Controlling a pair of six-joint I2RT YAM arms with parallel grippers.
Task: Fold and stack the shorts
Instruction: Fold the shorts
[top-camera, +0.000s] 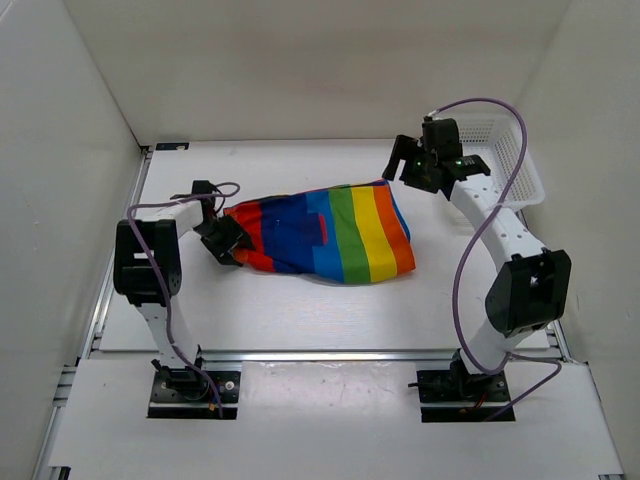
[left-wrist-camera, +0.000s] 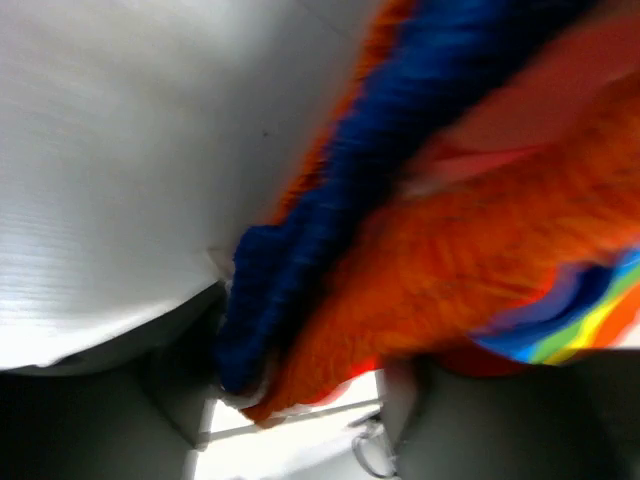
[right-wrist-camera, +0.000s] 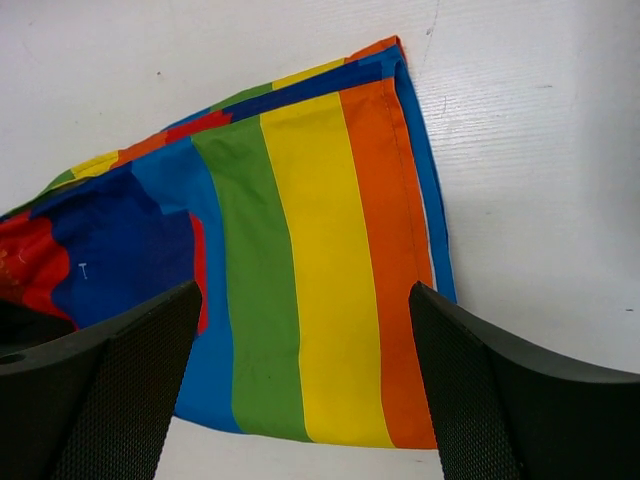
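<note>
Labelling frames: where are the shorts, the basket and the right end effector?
shorts (top-camera: 340, 235), top view, green stripe.
basket (top-camera: 533, 172), top view, right wall.
right end effector (right-wrist-camera: 305, 290), right wrist view, between fingertips.

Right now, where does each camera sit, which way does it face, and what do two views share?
Top external: high behind the bases, looking down at the table; both arms, the shorts and basket show.
Left wrist: on the left arm, close to the shorts' orange and blue end; blurred, dark jaws below.
Right wrist: on the right arm, looking down at the striped end; jaws wide apart.
Shared: top and right wrist show the green and yellow stripes.
</note>
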